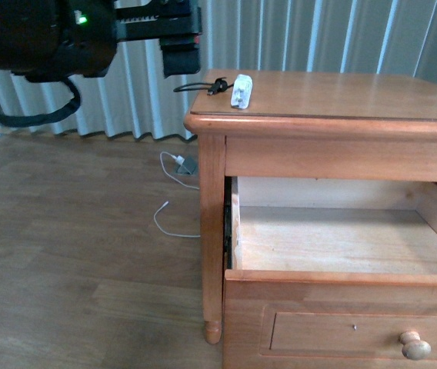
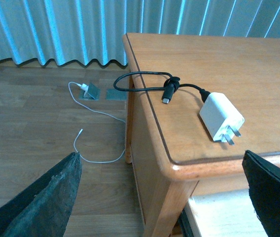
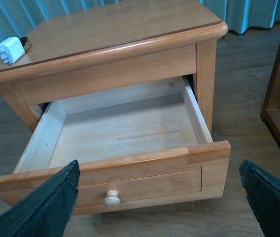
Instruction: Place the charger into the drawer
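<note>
Drawer [image 1: 334, 278] right up front, pulled wide open, pale wood inside, its round knob [image 1: 415, 347] at 5 o'clock in the front view. Up at 11 o'clock the charger [image 1: 241, 91] lies on the cabinet top [image 1: 341, 96] near the corner, its black cable [image 1: 195, 86] looping past the edge. Left gripper [image 2: 159, 154] hangs at 10 o'clock of the charger, fingers spread apart. Right gripper [image 3: 158, 164] faces the drawer front, fingers spread wide too.

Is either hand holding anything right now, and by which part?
Nothing. The left hand and right hand are open; the charger lies on the cabinet top.
</note>
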